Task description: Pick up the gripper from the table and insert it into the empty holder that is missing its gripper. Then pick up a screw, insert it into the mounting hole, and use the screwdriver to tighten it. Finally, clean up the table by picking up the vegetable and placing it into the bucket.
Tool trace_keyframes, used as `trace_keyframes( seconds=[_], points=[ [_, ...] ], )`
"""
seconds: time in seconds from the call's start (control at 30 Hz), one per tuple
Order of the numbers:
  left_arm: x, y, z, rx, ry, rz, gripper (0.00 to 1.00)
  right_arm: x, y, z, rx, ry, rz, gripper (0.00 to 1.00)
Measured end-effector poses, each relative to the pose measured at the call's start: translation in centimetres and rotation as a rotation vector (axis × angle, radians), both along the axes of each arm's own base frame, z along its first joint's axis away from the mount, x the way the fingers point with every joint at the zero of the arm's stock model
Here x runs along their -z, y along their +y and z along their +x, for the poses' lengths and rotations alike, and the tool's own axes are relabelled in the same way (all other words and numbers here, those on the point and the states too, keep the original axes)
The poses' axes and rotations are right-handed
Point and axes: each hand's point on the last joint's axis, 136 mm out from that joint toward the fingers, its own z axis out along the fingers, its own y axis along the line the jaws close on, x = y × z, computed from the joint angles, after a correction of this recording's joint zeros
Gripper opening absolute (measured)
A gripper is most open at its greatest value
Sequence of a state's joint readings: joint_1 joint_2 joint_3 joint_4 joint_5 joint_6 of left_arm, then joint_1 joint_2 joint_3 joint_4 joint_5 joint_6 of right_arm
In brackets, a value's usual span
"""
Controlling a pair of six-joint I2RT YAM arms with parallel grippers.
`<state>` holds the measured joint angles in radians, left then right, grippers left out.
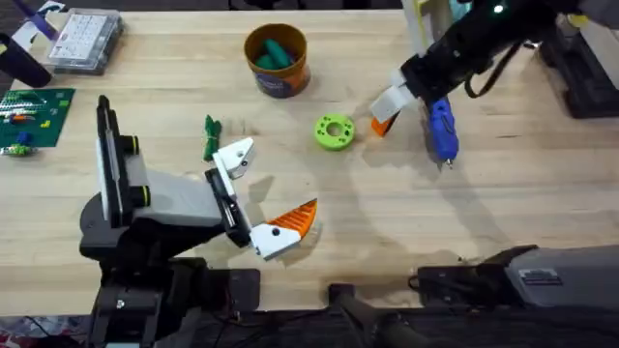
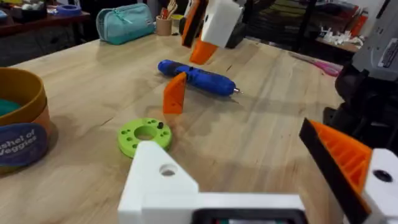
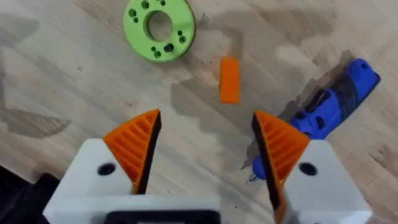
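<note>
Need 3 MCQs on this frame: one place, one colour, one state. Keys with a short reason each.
1. The orange wedge sits:
A) inside the lime ring
B) on the table, between the lime ring and the screwdriver
C) under the screwdriver

2. The screwdriver's handle is:
A) red
B) blue
C) black

3. The right pincer is:
A) open and empty
B) shut on the orange wedge
C) shut on the screwdriver

Key:
1 B: it sits on bare wood between the two.
2 B: the thick handle is bright blue.
3 A: its pads stand apart above the orange wedge.
</note>
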<state>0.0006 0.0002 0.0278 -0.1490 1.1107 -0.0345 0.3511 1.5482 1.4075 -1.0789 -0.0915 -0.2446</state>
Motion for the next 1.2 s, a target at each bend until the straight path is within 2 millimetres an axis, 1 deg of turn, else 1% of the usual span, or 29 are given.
trace_keyframes(
  seconds=[0.1,0.3,0.37,0.47,0.63,0.97,1.2],
  points=[
    [0.0,0.0,0.0,0.0,0.0,0.0,0.989,1.4,0.0,0.3,-0.001,0.038,-0.022,0.902],
    [0.0,0.0,0.0,0.0,-0.001,0.0,0.989,4.7,-0.1,0.8,0.001,0.123,-0.07,0.902],
    [0.0,0.0,0.0,0.0,0.0,0.0,0.989,5.6,-0.1,1.0,0.001,0.143,-0.078,0.902],
    [0.0,0.0,0.0,0.0,0.0,0.0,0.989,6.4,0.0,1.1,0.001,0.162,-0.085,0.902],
    [0.0,0.0,0.0,0.0,0.0,0.0,0.989,6.9,0.1,1.5,0.001,0.163,-0.086,0.902],
    [0.0,0.0,0.0,0.0,-0.001,0.0,0.989,7.0,-0.9,2.1,0.041,0.15,-0.105,0.902],
    [0.0,0.0,0.0,0.0,0.0,0.0,0.989,6.9,-0.8,2.0,0.044,0.153,-0.098,0.902]
  ],
)
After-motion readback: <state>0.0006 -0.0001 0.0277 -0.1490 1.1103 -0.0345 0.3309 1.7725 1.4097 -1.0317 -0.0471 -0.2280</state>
